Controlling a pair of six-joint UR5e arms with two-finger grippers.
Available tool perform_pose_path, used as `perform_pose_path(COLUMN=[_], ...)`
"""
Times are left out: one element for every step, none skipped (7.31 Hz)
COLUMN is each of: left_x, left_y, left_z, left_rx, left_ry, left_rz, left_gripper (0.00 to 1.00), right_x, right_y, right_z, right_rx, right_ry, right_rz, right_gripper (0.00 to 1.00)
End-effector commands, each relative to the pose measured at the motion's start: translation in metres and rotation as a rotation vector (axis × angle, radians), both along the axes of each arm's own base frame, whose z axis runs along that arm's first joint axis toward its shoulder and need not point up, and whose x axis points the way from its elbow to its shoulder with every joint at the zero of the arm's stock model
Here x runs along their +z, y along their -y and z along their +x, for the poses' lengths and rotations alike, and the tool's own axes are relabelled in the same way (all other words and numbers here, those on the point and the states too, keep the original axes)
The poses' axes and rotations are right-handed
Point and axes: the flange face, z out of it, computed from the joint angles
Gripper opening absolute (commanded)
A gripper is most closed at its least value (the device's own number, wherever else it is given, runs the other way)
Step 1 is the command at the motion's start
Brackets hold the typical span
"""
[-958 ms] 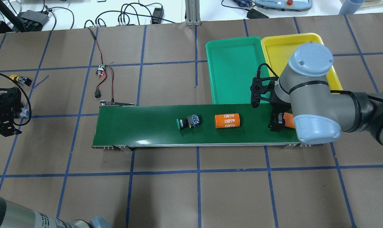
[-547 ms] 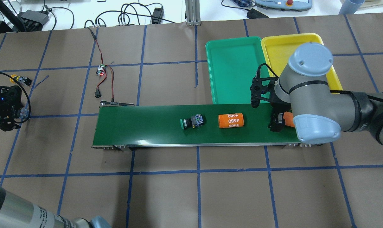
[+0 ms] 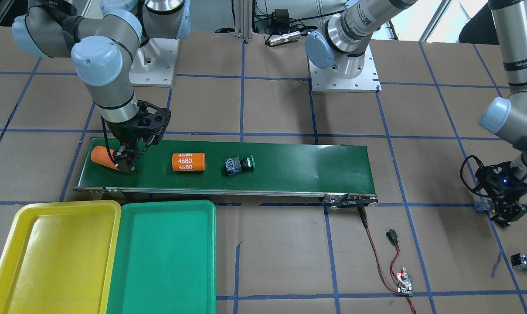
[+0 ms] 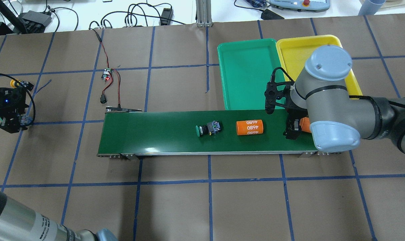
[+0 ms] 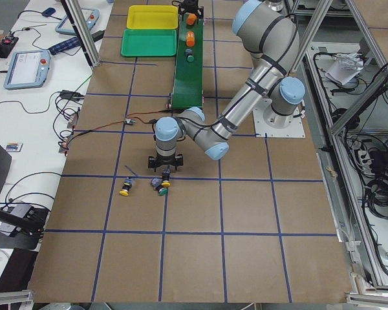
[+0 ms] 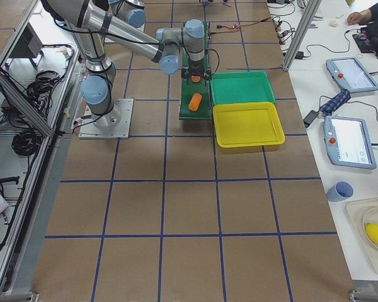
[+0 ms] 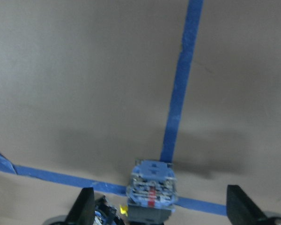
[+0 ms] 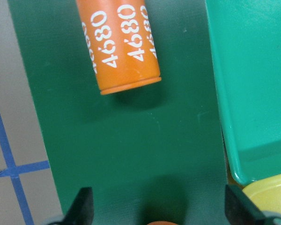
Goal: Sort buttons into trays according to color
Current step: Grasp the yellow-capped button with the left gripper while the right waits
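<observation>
A green-capped button lies on its side on the conveyor belt, also in the front-facing view. A yellow-capped button lies on the paper at the far left. My left gripper is open, its fingers on either side of a blue-grey button body on blue tape. My right gripper is open at the belt's right end, over an orange cylinder. The green tray and yellow tray stand side by side beyond the belt.
An orange cylinder marked 4680 lies on the belt between the green button and my right gripper. A small circuit board with red and black wires lies beyond the belt's left end. Blue tape lines grid the brown paper.
The green button and the 4680 cylinder have ridden rightward along the belt. My left gripper has moved away from the robot toward the yellow button. The right arm has not moved.
</observation>
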Motion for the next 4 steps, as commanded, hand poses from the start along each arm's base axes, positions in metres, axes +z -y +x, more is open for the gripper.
perform_pose_path(left_x=[-0.0169,-0.0123,-0.007,-0.0111], left_y=[0.0005,-0.0008,0.0008,-0.0003], left_z=[0.0041,-0.0006,0.0023,0.0042], left_rx=[0.011,0.0,0.002,0.003], left_ry=[-0.024,-0.021,-0.013,-0.027], left_rz=[0.009,0.009,0.003,0.009], left_gripper=[0.62,0.07,0.0,0.0], right_x=[-0.0005,0.0002,0.0002,-0.0005], right_y=[0.0001,-0.0001,-0.0001,0.0001], right_z=[0.0001,0.0001,0.0002,0.0001], right_rx=[-0.003,-0.005,-0.005,-0.005], right_ry=[0.001,0.001,0.003,0.001], right_rz=[0.001,-0.001,-0.001,0.001], right_gripper=[1.0,1.0,1.0,1.0])
